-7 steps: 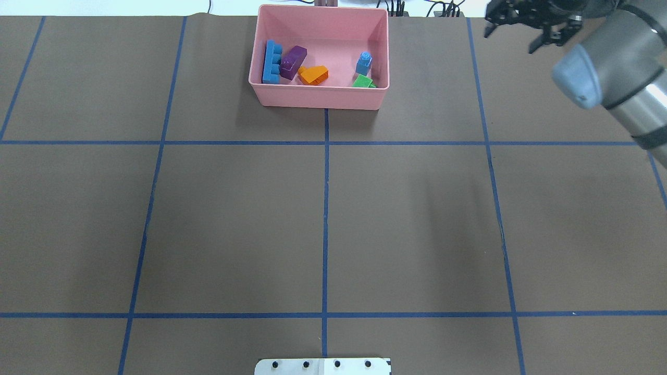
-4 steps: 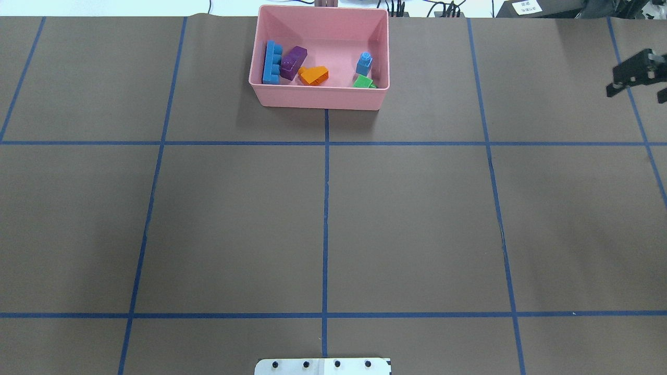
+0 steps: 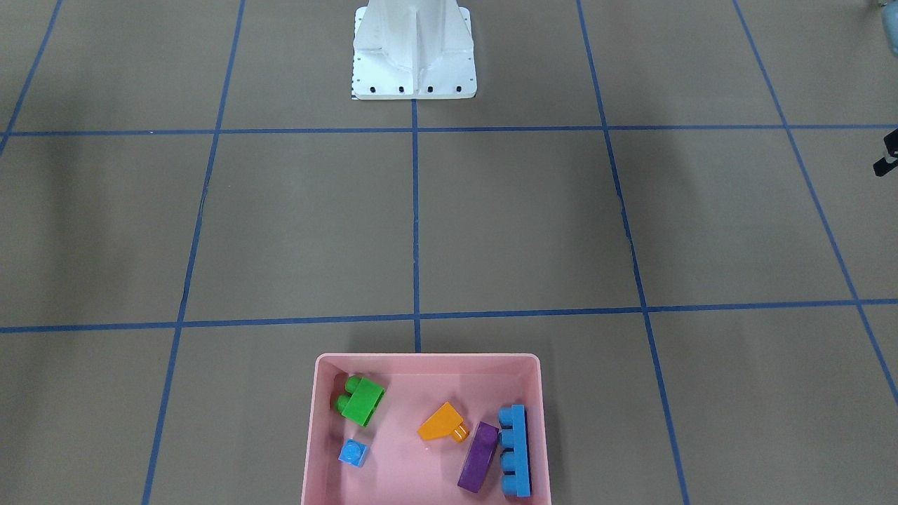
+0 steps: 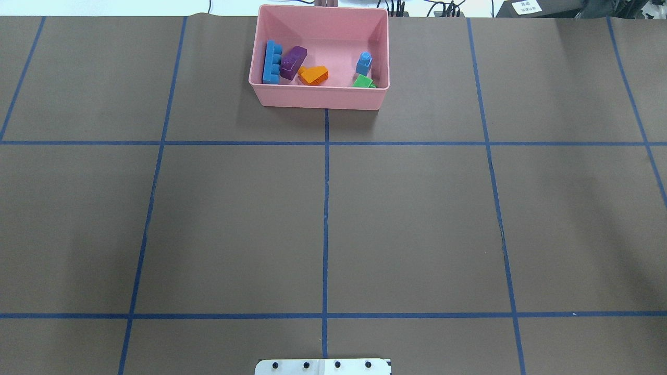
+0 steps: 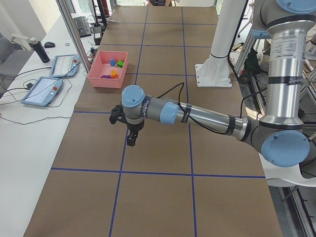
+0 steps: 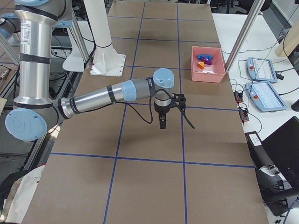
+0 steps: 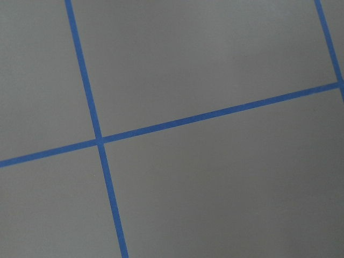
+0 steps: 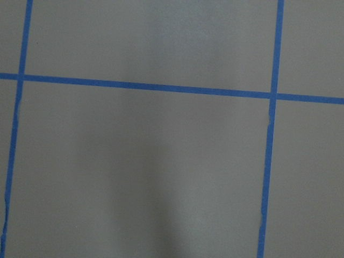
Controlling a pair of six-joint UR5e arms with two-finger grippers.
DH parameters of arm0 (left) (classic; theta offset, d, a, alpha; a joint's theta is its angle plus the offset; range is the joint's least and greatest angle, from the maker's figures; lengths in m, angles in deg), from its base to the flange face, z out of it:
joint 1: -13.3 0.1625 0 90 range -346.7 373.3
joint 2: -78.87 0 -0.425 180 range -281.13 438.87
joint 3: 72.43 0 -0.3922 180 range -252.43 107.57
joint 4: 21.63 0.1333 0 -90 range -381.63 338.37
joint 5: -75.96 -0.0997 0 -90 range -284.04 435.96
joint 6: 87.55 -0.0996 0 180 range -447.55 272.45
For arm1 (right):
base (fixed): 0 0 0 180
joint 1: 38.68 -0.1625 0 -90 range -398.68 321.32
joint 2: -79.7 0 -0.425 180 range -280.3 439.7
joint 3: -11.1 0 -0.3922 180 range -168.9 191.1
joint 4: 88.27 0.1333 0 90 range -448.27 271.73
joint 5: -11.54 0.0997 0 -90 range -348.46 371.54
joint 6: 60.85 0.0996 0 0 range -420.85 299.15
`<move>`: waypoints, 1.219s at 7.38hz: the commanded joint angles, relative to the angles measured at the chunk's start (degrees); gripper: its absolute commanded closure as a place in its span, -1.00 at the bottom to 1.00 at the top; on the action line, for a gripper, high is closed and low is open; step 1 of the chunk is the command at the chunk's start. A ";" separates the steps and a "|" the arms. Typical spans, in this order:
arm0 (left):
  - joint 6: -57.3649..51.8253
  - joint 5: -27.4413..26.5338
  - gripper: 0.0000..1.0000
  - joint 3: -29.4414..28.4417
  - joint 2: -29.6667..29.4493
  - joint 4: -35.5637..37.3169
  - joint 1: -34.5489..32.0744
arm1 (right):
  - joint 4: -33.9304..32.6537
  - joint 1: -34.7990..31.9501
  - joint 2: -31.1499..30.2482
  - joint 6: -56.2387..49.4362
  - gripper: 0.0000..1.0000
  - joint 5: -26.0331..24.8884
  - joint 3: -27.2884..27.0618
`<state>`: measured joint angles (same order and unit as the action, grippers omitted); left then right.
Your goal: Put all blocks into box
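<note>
Left gripper (image 5: pixel 130 140): shows in the left side view, hanging high over bare tabletop (image 4: pixel 417 219) in mid-frame, well apart from the box. I cannot tell whether its jaws are spread or pressed together.
Box (image 4: pixel 318 97): top centre of the overhead view, in the same spot as in the earlier pictures.
Long blue block (image 4: pixel 271 62): inside, along the box's left wall, unmoved.
Purple block (image 4: pixel 293 62): inside, just beside the long blue one, unmoved.
Orange block (image 4: pixel 313 75): inside, near the box's front wall, unmoved.
Tiny blue block (image 4: pixel 364 63): inside, towards the right wall, studs up, unmoved.
Green block (image 4: pixel 363 82): inside, lower right corner of the box, just beside the tiny blue one, unmoved.
Upper right of the overhead view: this is the change. The right arm filled that corner shortly ago, then only its gripper showed at the right edge, and now neither is in that view.
Right gripper (image 6: pixel 162 123): shows in the right side view, pointing down over bare tabletop in mid-frame, well clear of the box. I cannot tell how its jaws stand.
Meaning for the task: all five blocks lie in the box and none shows on the tabletop, so the task looks finished. The arm's withdrawal reads as a retreat to rest, not a reach for another block.
</note>
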<state>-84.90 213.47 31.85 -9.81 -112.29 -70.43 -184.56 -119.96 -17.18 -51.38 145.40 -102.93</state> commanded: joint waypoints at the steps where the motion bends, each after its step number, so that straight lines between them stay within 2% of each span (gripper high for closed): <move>1: 0.43 -0.31 -0.99 -1.27 -0.26 -0.05 -0.21 | -0.04 -0.10 -0.07 -2.88 -1.00 -0.09 1.79; 3: 0.69 0.12 -0.99 -2.41 -0.62 0.57 -0.47 | 0.23 -0.19 1.24 -2.70 -1.00 0.35 4.33; 5: 0.52 0.13 -1.00 -2.16 -0.62 5.91 -3.96 | 0.40 -0.37 1.43 -2.61 -1.00 -0.09 4.42; 8: -1.32 -0.31 -1.00 0.47 1.05 6.19 -5.31 | 0.40 -0.89 0.55 -2.61 -1.00 -0.18 5.39; 9: -4.98 -0.31 -1.00 1.01 3.05 5.76 -5.31 | -0.03 -1.24 1.07 -2.52 -1.00 0.17 5.39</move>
<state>-86.70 213.31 31.84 -8.58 -106.25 -75.63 -184.25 -120.82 -16.46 -54.00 145.28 -97.72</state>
